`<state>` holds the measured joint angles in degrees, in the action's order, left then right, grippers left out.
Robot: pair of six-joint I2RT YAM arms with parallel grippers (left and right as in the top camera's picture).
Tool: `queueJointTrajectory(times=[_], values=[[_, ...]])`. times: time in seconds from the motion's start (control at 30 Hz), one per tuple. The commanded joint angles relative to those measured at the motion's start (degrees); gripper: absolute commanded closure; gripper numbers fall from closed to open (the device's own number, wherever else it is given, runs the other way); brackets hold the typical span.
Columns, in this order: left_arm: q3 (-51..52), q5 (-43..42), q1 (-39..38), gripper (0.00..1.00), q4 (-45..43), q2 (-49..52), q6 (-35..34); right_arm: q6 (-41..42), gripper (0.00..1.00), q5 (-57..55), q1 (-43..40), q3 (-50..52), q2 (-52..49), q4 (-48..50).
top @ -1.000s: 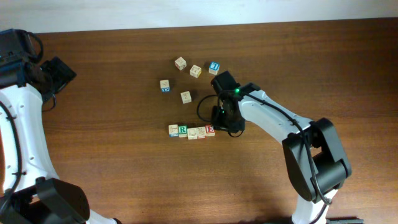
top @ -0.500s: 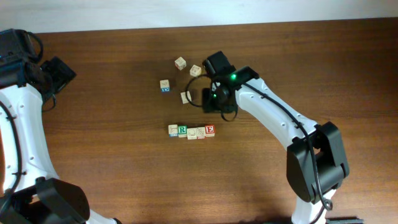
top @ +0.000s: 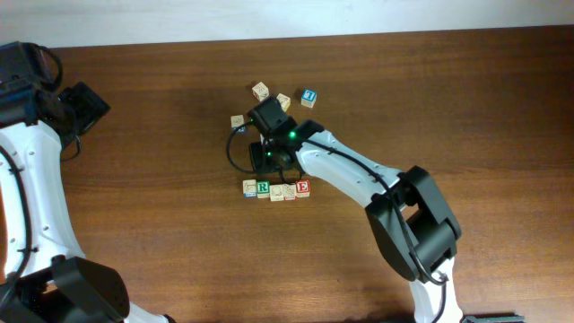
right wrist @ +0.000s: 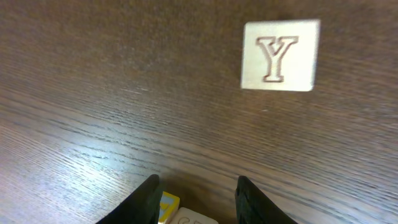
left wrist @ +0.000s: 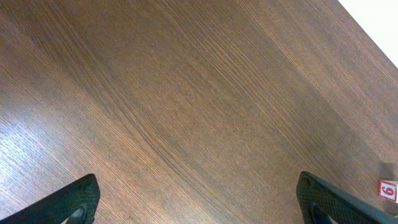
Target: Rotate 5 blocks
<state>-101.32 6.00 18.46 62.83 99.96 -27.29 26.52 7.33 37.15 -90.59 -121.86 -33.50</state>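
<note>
Row of blocks lies just near of my right claw, which hangs half-open and empty over the tabletop, jaws spread to straddle one for turning; the Y block sits apart.

The table is dark brown wood, smooth, with fine running grain and a soft satin sheen. The blocks are pale bare wood, matt. The Y block has its letter pressed into the face, uncoloured. The R block and E block carry flat green and red paint. The left arm and right arm wear glossy white plastic shells with matt black joints. The left fingers and right fingers look like dull black plastic.
</note>
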Motion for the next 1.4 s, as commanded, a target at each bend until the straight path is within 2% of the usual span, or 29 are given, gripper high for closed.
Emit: queueJointTrajectory(times=[0.0,0.37,1.37], values=[[-0.76,-0.15,0.09,0.01,0.02,-0.35,-0.5,-0.55,0.61,-1.07,0.46,-0.61,-1.31,0.59],[-0.76,-0.17,0.09,0.01,0.02,-0.35,-0.52,0.52,0.62,-0.9,3.08,-0.59,-3.28,1.16],[-0.76,-0.15,0.09,0.01,0.02,-0.35,-0.52,-0.92,0.62,2.75,3.08,-1.09,-3.54,-1.77]])
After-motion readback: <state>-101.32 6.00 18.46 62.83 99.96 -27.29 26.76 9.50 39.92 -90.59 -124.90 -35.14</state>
